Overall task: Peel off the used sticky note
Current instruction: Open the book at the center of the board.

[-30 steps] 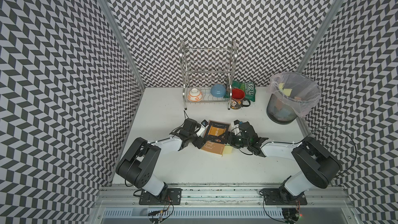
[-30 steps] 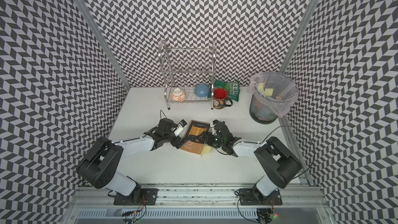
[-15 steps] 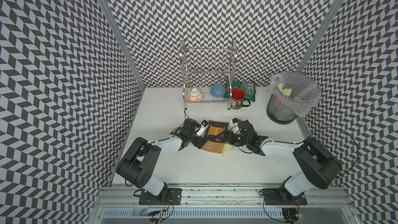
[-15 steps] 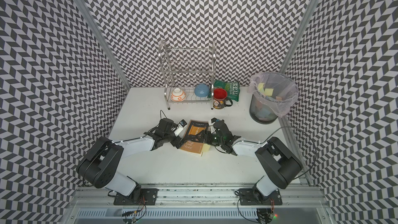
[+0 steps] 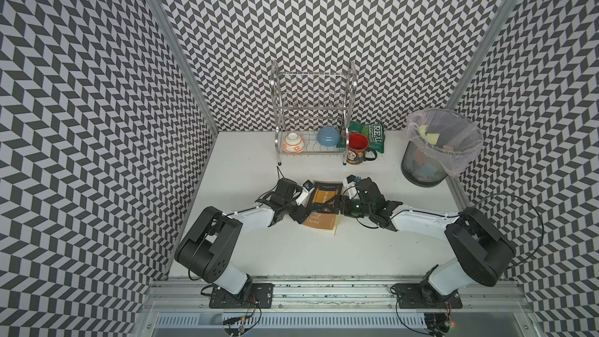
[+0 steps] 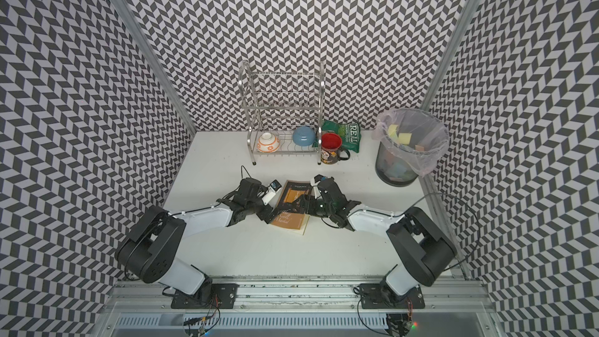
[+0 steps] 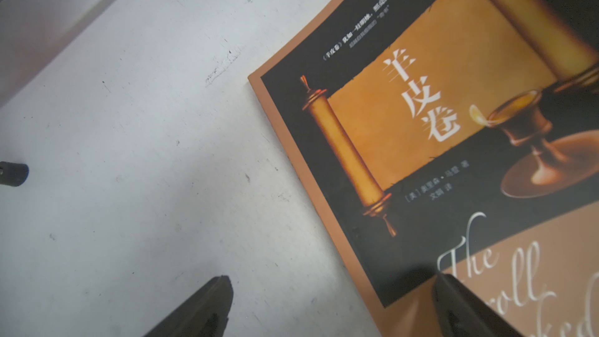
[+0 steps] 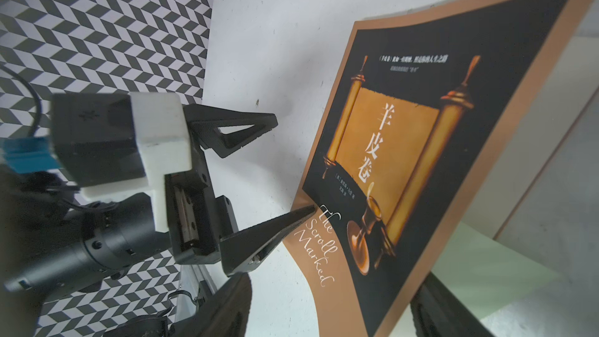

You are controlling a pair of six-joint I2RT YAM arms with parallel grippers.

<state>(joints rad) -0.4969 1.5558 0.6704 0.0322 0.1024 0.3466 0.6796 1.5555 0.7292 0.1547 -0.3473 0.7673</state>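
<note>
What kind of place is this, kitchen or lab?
Probably a lab robot test cell, not a kitchen: chevron-patterned panel walls box in a white table, the left arm and right arm are bolted to an aluminium rail at its front, and the dish rack and lined wastebasket look like props.

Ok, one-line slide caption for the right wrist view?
Open left hand touches the book at its cover edge with one fingertip; the cover bows up off the pages.
</note>
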